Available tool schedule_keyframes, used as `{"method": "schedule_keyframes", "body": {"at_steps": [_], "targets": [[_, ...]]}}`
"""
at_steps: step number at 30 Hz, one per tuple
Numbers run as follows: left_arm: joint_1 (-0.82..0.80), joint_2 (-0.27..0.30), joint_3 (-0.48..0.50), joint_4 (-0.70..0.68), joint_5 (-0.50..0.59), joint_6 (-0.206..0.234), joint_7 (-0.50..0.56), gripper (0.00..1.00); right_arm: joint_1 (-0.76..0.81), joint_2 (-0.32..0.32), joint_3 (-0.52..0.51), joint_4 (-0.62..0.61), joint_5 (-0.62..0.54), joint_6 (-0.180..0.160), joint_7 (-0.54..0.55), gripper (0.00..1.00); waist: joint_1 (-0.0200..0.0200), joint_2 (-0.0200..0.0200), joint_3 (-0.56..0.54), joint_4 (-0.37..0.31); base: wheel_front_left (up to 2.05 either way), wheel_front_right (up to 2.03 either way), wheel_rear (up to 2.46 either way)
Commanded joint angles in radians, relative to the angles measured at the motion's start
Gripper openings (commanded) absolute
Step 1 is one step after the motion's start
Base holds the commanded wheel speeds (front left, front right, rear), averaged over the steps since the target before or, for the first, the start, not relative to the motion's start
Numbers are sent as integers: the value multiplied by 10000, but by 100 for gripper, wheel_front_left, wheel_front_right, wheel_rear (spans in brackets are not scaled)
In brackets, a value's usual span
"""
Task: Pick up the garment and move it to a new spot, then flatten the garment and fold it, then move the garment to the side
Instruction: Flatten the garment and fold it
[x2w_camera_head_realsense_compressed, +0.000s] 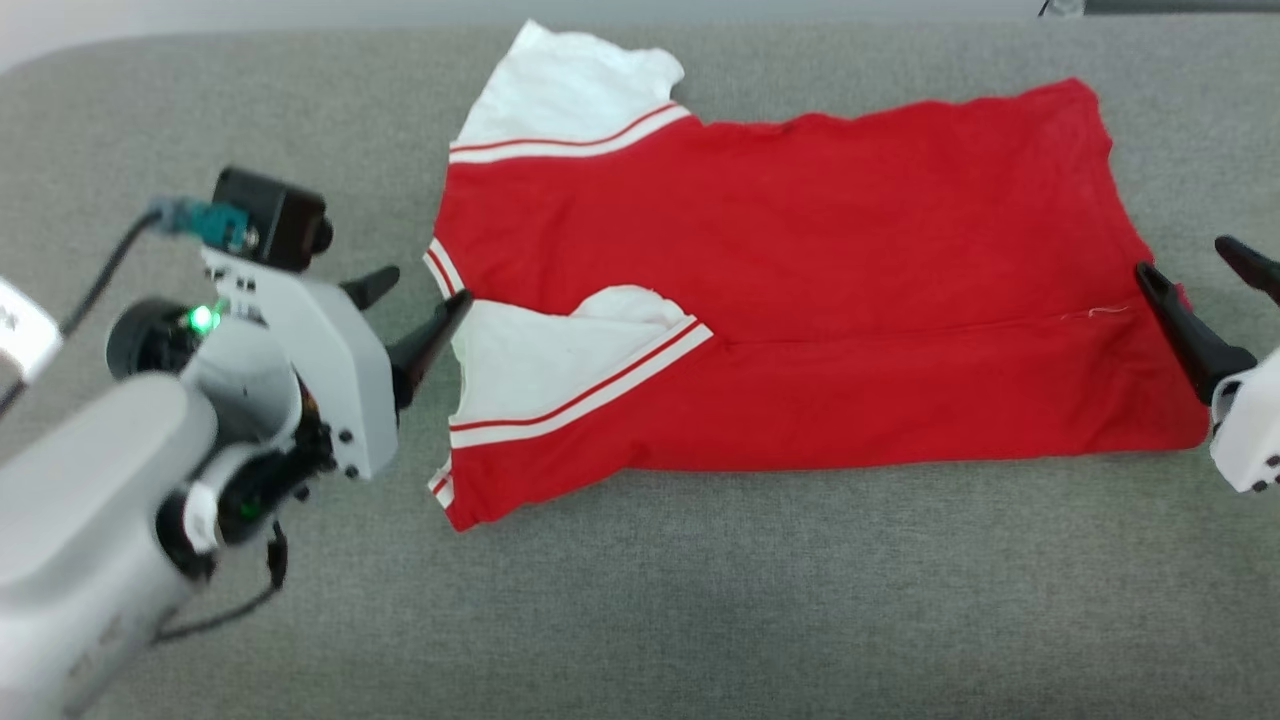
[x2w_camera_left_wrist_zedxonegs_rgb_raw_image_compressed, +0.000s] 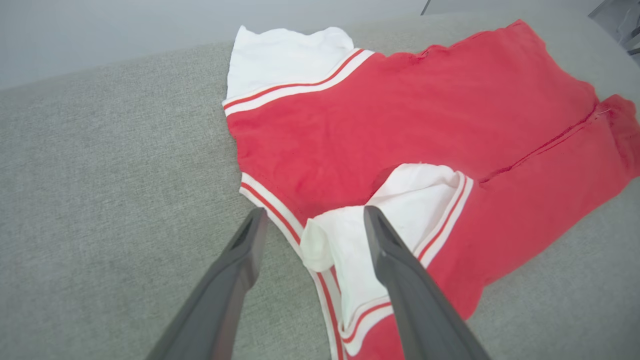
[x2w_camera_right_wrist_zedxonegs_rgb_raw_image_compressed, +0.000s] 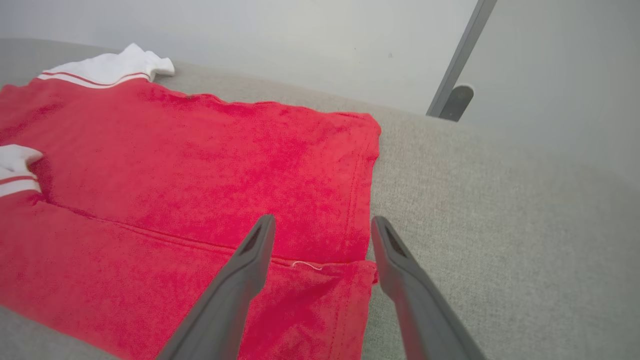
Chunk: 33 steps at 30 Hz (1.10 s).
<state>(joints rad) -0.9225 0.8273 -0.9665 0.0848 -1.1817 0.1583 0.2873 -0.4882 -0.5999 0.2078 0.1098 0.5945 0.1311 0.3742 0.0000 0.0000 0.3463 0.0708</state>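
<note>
The folding step was judged to be in hand: the garment (x2w_camera_head_realsense_compressed: 800, 300) was seen spread sideways on the grey padded surface (x2w_camera_head_realsense_compressed: 700, 600), with its near long side already laid over the body, so that a straight fold edge ran from the hem to the near white sleeve (x2w_camera_head_realsense_compressed: 540, 350), which lay turned in on the red. The far white sleeve (x2w_camera_head_realsense_compressed: 570, 90) was left sticking out past the far edge. No print was shown, and only plain red cloth and striped trim faced upward. The left gripper (x2w_camera_head_realsense_compressed: 430, 285) was held wide at the collar end, one finger over the turned-in sleeve and the other just beside the trim, with nothing gripped. The right gripper (x2w_camera_head_realsense_compressed: 1181, 256) was likewise spread wide, straddling the hem edge by the fold line, with no cloth pinched. The next move was judged to call for the left gripper to be brought down to the near corner at the collar end and the far side left lying, lest the soft jersey be bunched.
</note>
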Motion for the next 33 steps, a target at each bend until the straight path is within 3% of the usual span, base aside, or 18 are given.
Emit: {"method": "schedule_keyframes", "body": {"at_steps": [1, 7, 13, 18, 23, 29, 33], "targets": [[268, 57, 46, -83, -12, 146, -177, 100, 220, -65, 6, -137, -279, -7, -458, 100, 0, 0, -301, -2, 0, 0, 0], [1648, 434, 281, -1161, -396, 987, -1159, 100, 1275, 249, -635, -514, -1740, -9, -3500, 100, 0, 0, -966, -78, 0, 0, 0], [2982, 1032, 602, -2255, -1473, 2032, -1207, 100, 2481, 1216, -1784, -1093, -3505, -9, -5906, 100, 0, 0, -1360, -336, 0, 0, 0], [3546, 1502, 825, -2958, -2217, 2639, -932, 100, 3179, 2356, -2625, -1910, -4452, -9, -6351, 100, 0, 0, -1338, -775, 0, 0, 0], [3658, 1822, 899, -3309, -2740, 3114, -365, 100, 3547, 3181, -3055, -2659, -4683, -9, -6396, 100, 0, 0, -1194, -1250, 0, 0, 0], [3124, 1939, 770, -2976, -3204, 3492, 995, 100, 3611, 3623, -3178, -3008, -4750, -9, -6400, 100, 0, 0, -919, -1683, 0, 0, 0], [2565, 1677, 506, -2274, -3451, 3715, 2187, 100, 3445, 3741, -3146, -3074, -4719, -9, -6402, 100, 0, 0, -723, -1908, 0, 0, 0]]}}
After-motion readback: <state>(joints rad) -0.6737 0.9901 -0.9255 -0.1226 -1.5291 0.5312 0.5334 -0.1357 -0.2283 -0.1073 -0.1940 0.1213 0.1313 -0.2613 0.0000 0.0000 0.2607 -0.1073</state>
